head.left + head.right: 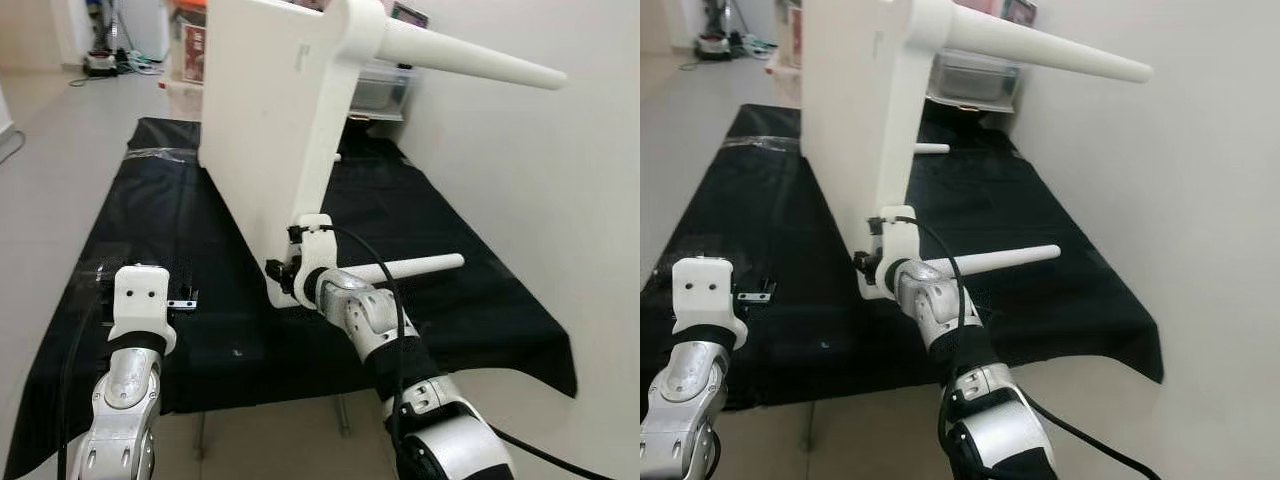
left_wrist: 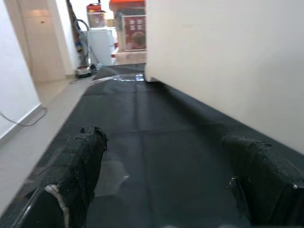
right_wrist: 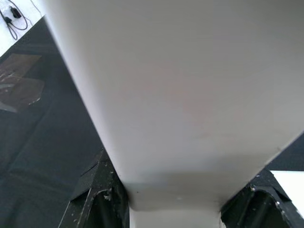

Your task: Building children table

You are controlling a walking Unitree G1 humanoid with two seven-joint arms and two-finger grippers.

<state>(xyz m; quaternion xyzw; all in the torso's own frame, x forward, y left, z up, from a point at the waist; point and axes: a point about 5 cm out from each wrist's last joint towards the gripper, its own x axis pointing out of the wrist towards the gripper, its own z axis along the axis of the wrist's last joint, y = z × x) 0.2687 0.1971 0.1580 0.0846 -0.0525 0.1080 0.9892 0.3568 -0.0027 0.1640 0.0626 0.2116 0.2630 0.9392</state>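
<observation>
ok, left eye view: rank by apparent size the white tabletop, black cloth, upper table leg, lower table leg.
1. black cloth
2. white tabletop
3. upper table leg
4. lower table leg

The upper leg sits nearer the camera, so the two legs may really match. The right hand grips the tabletop's bottom corner.

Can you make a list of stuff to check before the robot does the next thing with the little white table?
1. Right end effector grips the white tabletop at its lower corner: ok.
2. Tabletop stands on its edge on the black mat: ok.
3. Legs point toward the wall: ok.
4. Left end effector open, holding nothing: ok.
5. Legs screwed tight: cannot tell.
</observation>
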